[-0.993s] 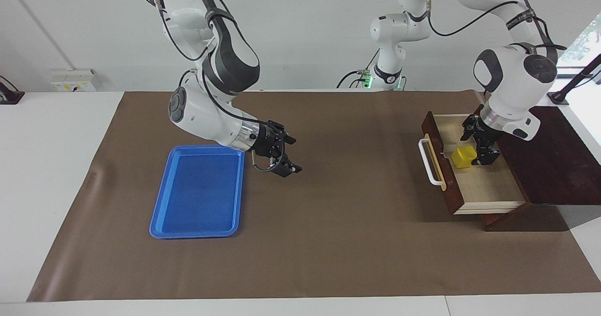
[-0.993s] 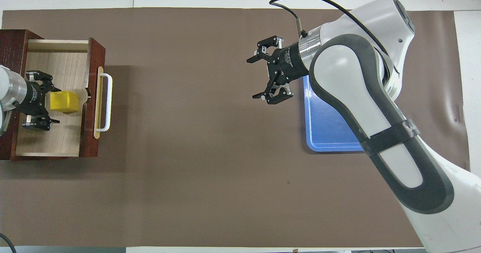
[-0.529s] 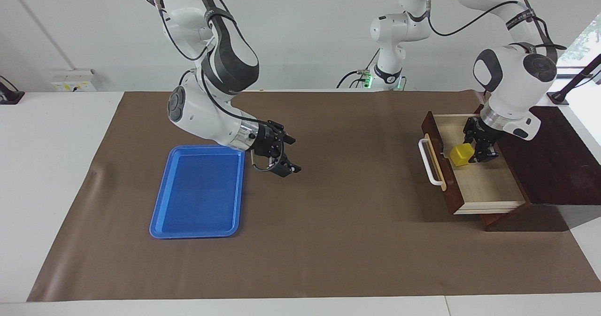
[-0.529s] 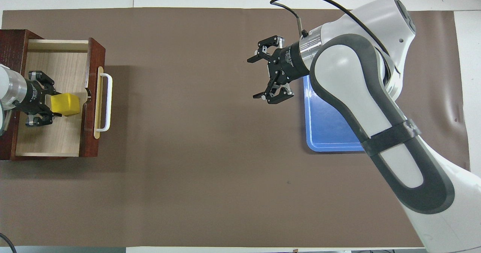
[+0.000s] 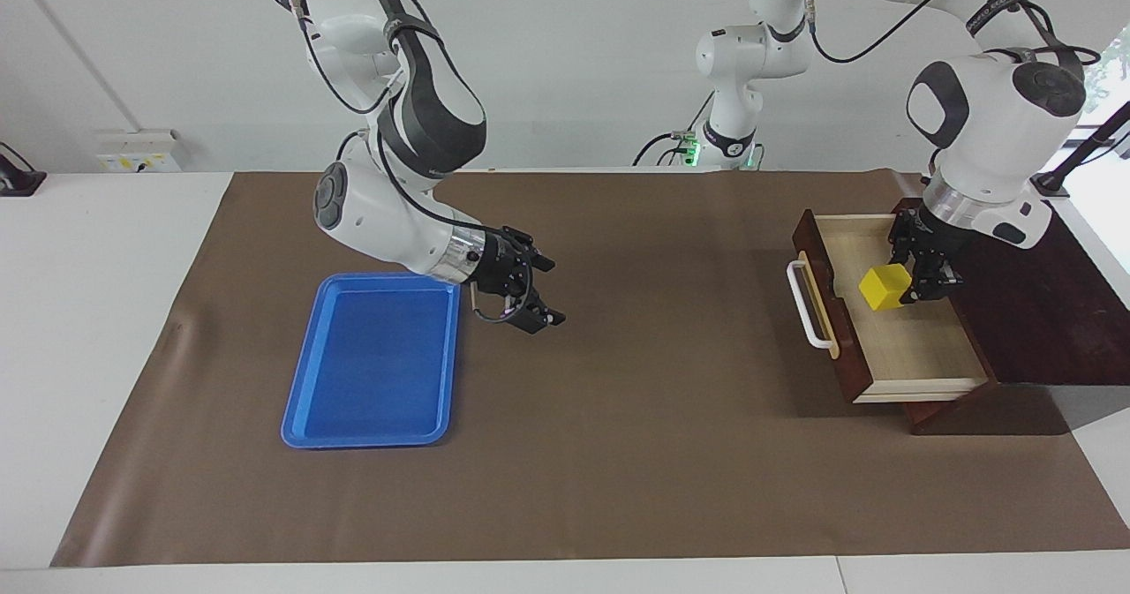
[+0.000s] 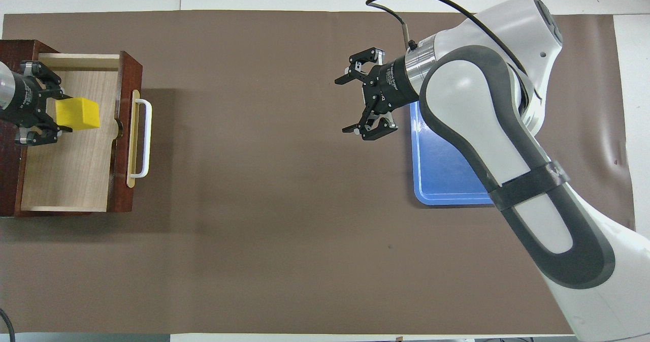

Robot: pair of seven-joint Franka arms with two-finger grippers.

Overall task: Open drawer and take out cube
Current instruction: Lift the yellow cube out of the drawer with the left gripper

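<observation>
A second before, the yellow cube sat on the pale floor of the open drawer, and the left gripper stood around it with its fingers apart. Now the fingers had shut on the cube and the arm had gone up. The cube hung in the air over the drawer's floor, near the middle of the drawer. It no longer touched the wood. The drawer itself had not moved. It was pulled out, with its white bar handle pointing toward the middle of the table. The right arm had hardly moved at all.

Some things were hard to see. In the overhead view, the left arm was cut off at the picture's edge, so only the left gripper and the cube showed. The right arm covered part of the blue tray in that view. In the facing view, the cube hid one of the left gripper's fingers.

The left gripper held the cube tight by two sides. The right gripper waited in the air with its fingers spread wide, holding nothing. It hung over the brown mat, just beside the blue tray.
</observation>
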